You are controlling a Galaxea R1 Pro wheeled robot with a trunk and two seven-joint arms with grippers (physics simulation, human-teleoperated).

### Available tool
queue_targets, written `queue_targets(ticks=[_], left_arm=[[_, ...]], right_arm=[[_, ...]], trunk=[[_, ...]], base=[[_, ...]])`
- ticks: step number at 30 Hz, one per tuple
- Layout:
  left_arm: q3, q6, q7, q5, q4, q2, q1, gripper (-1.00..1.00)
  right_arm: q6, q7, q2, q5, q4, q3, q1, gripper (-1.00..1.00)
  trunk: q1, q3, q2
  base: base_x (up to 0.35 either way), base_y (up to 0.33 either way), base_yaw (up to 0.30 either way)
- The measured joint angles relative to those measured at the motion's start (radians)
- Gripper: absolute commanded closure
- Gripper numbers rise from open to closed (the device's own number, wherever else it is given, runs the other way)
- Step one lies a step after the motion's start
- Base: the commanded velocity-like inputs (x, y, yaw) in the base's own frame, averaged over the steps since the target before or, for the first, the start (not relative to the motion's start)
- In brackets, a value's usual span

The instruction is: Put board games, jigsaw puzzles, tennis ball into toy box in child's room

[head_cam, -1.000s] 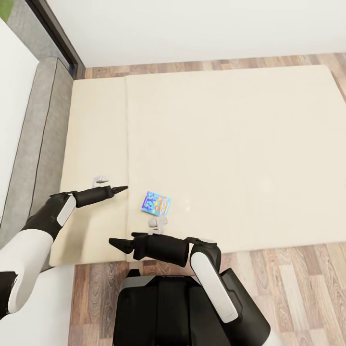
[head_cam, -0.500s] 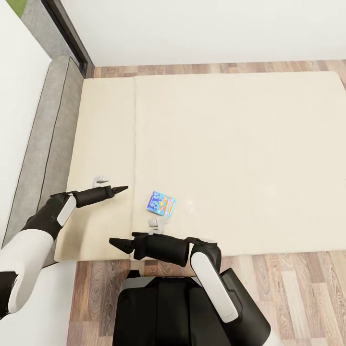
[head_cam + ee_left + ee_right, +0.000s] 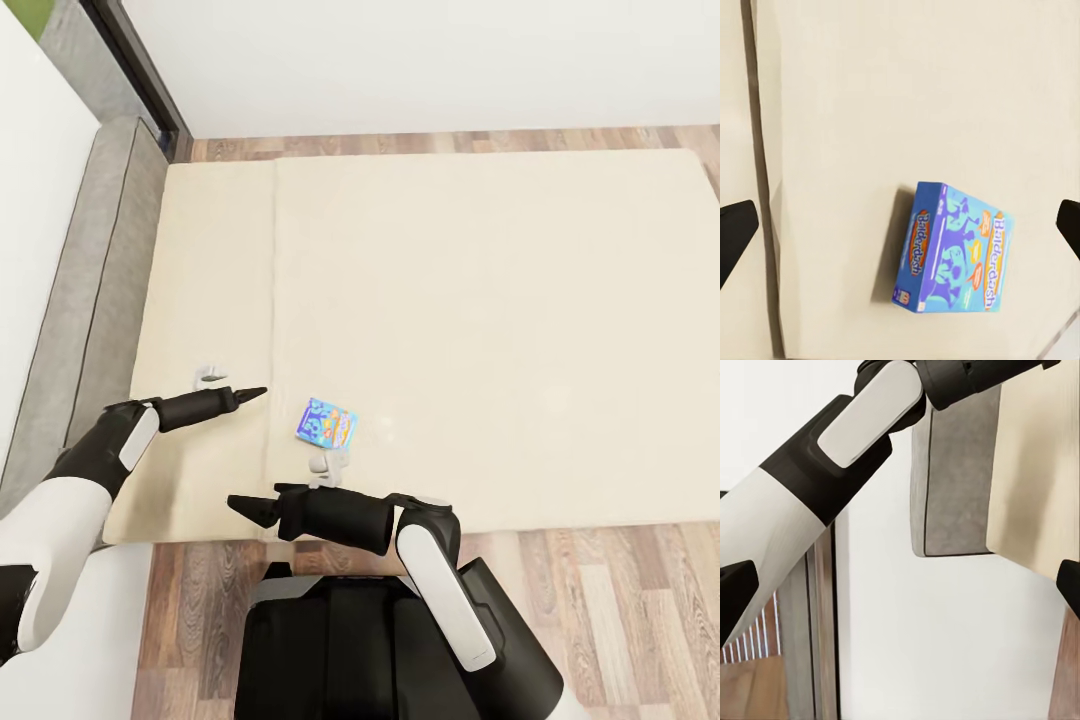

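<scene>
A small blue printed card board game (image 3: 326, 423) lay flat on the beige two-part mattress bed (image 3: 480, 300). It looked light and stiff, best pinched across its thin edges. Both the left gripper (image 3: 243, 394) and right gripper (image 3: 240, 505) were spread wide, holding nothing.

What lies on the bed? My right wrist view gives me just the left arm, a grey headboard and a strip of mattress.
Observer: A blue Balderdash board game lies flat on the bed, near the edge closest to the robot.
Operator: Is the left gripper holding it?
Observer: No. The left gripper is open, its fingers wide apart and clear of the box.
Operator: Where on the mattress?
Observer: On the wider part, just beside the seam.
</scene>
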Motion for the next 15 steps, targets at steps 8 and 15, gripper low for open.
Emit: queue_targets(ticks=[8, 15], left_arm=[[0.000, 0.000, -0.001, 0.001, 0.000, 0.001, 0.001, -1.00], [0.000, 0.000, -0.001, 0.001, 0.000, 0.001, 0.001, -1.00]], right_arm=[[0.000, 0.000, 0.000, 0.000, 0.000, 0.000, 0.000, -1.00], [0.000, 0.000, 0.001, 0.000, 0.000, 0.002, 0.000, -1.00]], trunk=[[0.000, 0.000, 0.000], [0.000, 0.002, 0.000]], base=[[0.000, -0.058, 0.000], [0.000, -0.005, 0.000]])
